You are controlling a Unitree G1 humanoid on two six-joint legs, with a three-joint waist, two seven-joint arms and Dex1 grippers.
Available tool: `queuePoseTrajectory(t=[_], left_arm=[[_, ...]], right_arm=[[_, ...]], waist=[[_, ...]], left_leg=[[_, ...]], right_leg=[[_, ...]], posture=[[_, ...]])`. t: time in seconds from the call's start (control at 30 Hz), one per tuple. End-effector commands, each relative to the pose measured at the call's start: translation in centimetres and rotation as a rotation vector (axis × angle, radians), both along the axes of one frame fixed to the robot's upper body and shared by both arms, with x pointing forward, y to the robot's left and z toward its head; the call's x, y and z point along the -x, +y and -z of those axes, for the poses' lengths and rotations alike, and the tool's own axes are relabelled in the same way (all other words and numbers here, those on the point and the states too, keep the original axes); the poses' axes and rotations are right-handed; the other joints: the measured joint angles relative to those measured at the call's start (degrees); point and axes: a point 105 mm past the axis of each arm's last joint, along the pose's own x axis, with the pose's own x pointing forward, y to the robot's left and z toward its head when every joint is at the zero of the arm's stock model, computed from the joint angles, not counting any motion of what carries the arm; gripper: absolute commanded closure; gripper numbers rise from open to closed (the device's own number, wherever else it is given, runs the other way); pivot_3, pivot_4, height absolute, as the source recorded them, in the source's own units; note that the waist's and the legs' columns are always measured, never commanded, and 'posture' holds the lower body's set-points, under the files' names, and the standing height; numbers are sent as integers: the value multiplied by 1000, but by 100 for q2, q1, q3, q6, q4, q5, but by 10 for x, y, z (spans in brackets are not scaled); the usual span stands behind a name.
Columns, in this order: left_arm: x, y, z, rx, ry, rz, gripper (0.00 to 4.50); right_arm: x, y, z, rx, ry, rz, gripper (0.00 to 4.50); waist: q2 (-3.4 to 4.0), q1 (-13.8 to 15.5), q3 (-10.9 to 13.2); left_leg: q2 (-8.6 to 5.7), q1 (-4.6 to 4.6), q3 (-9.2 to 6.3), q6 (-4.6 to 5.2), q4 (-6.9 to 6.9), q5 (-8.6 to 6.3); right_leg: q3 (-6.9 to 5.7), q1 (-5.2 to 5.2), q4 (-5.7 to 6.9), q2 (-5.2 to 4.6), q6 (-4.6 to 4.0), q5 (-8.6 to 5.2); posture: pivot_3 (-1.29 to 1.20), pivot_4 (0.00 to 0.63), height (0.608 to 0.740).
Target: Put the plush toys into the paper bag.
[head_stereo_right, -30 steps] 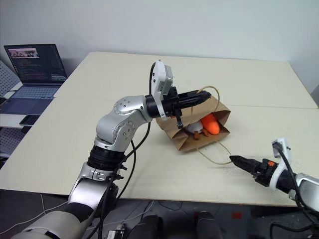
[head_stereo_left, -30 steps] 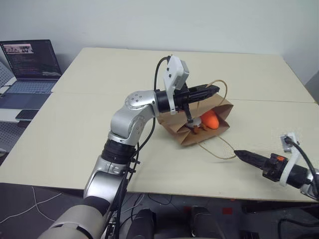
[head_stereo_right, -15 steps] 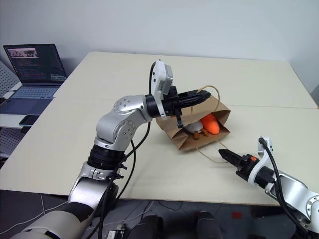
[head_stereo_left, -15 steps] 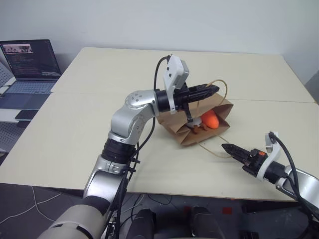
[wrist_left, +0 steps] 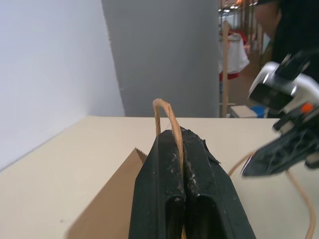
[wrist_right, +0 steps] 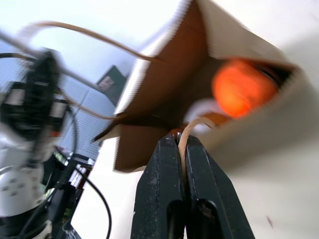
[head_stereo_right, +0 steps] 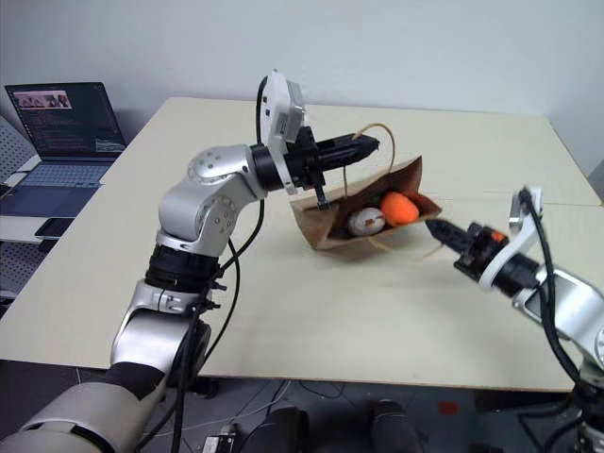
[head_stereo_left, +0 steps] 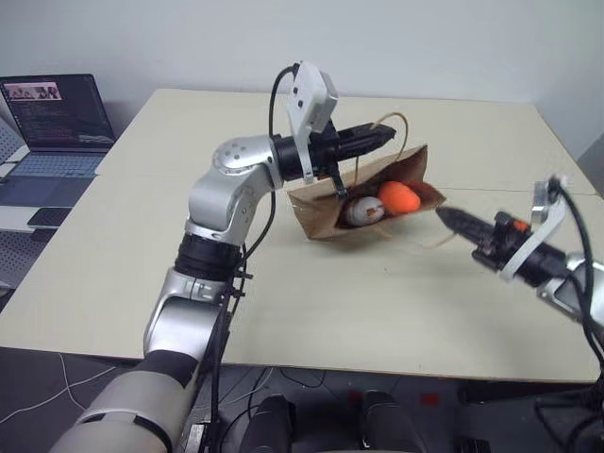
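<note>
Your paper bag (head_stereo_left: 326, 212) sits tipped on its side at the middle of the tabletop (head_stereo_left: 170, 274), mouth toward your right arm, its upper edge lifted. No print, logo or label can be made out on the brown paper.

Contents, both visible through the mouth: one orange carrot (head_stereo_left: 399, 196), one white egg (head_stereo_left: 360, 211), lying side by side and touching.

Your left tool (head_stereo_left: 385, 135) is clamped closed on the upper cord handle (head_stereo_left: 394, 132); the left wrist view shows the cord pinched between its two black fingers (wrist_left: 162, 184).

Your right tool (head_stereo_left: 444, 217) is closed on the lower cord handle (wrist_right: 188, 132), just beside the bag's mouth; the cord runs between its fingers in the right wrist view.

A laptop (head_stereo_left: 55, 123) stands open at the far left, off the tabletop; its screen shows lines of text too small to read.
</note>
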Motion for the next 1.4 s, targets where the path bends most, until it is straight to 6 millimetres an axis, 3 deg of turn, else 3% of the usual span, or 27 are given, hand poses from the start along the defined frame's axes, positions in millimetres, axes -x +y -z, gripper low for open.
queuePoseTrajectory(t=[0.03,0.13,0.27,0.7,0.97,1.13,1.4], left_arm=[[-5,9,-23,-18,-70,-12,4500],[-11,14,-31,-25,-64,-27,4500],[-19,13,-39,-23,-38,-33,4500],[-35,-7,-15,-22,144,-10,4500],[-43,-11,-12,-6,191,-19,4500],[-40,-10,-14,-10,173,7,3092],[-39,10,-19,15,161,-13,655]], right_arm=[[-1,6,-44,-36,-150,-34,4478],[-5,10,-65,-48,-202,-44,4478],[-11,14,-78,-37,-215,-52,4478],[-35,19,-55,-74,-38,47,4478],[-42,13,-59,-91,-18,103,4478],[-44,6,-60,-42,-31,138,2972],[-30,10,-69,133,-157,44,25]], waist=[[0,-10,2],[-1,-5,2],[-1,-1,2],[-1,0,2],[-1,-10,2],[-1,-8,3],[-1,-13,3]], left_leg=[[0,-3,3,0,0,0],[1,-4,1,0,-1,0],[3,-6,-2,0,-1,0],[5,-13,-7,1,-2,0],[2,-13,-3,1,-2,0],[2,-14,-5,1,-5,-1],[3,-13,-3,2,-5,-1]], right_leg=[[2,-5,1,0,0,0],[0,-6,0,0,0,0],[0,-6,0,-2,0,0],[2,-10,6,-18,-1,0],[0,-12,5,-17,-1,0],[0,-12,5,-17,-1,0],[-1,-13,2,-17,-1,0]], posture=[[0,150,740],[0,150,740],[0,150,740],[0,150,740],[0,150,740],[0,150,740],[0,150,740]])
